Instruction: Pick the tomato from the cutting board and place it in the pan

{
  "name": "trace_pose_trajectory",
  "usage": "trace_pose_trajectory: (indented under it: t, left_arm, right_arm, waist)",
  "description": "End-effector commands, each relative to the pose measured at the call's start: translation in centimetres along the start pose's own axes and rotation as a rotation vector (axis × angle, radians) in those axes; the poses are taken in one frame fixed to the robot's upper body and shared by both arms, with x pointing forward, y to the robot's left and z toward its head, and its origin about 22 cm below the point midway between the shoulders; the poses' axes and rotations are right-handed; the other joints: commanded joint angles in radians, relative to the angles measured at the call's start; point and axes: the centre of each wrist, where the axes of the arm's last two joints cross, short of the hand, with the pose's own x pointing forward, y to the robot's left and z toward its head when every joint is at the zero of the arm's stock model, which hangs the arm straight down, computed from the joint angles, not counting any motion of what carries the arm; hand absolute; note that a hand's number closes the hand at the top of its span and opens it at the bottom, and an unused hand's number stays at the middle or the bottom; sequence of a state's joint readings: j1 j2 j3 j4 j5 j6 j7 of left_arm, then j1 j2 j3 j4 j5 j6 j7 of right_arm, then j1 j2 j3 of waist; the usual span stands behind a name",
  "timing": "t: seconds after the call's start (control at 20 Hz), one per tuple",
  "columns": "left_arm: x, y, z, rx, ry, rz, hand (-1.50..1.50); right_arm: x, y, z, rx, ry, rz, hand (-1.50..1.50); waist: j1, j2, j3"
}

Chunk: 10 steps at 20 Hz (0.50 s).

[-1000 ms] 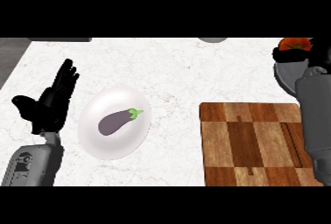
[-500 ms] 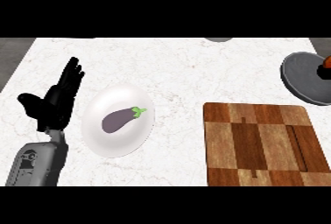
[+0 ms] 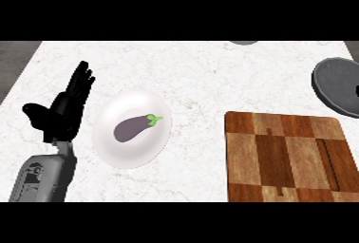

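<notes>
No tomato shows in the head view. The wooden cutting board (image 3: 284,159) lies at the lower right with nothing on it. A dark grey pan (image 3: 338,85) sits at the right edge, partly cut off, and its visible part holds nothing. My left hand (image 3: 63,111) rests open at the left, fingers pointing up, beside a white plate. My right hand is out of view.
A white plate (image 3: 136,154) left of centre carries a purple eggplant (image 3: 132,129). A small grey object (image 3: 243,42) peeks in at the top edge. The marble counter's left edge runs just beyond my left forearm (image 3: 42,180).
My right arm, which held the red tomato over the pan at the upper right, has left the view. The tomato is no longer visible. The view has shifted slightly; my left hand stays put.
</notes>
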<state>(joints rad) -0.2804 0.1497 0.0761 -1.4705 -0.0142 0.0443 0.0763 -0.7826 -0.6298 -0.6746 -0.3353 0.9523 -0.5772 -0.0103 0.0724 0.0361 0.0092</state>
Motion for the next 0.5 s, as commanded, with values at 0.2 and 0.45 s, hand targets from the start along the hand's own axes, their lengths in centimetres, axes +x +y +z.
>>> trace_pose_trajectory:
  t: [0.2, 0.45]
  left_arm:
    - [0.1, 0.4, -0.1, 0.003, 0.016, -0.008, 0.0]
    - [-1.0, 1.3, 0.2, -0.007, 0.006, 0.003, 0.0]
  right_arm:
    - [-1.8, 1.6, 1.2, 0.302, 0.092, -0.225, -1.5]
    - [-2.8, 1.4, 1.2, 0.248, 0.041, -0.27, -1.5]
  waist:
    - [0.0, 0.001, 0.002]
    - [-0.001, 0.0, -0.001]
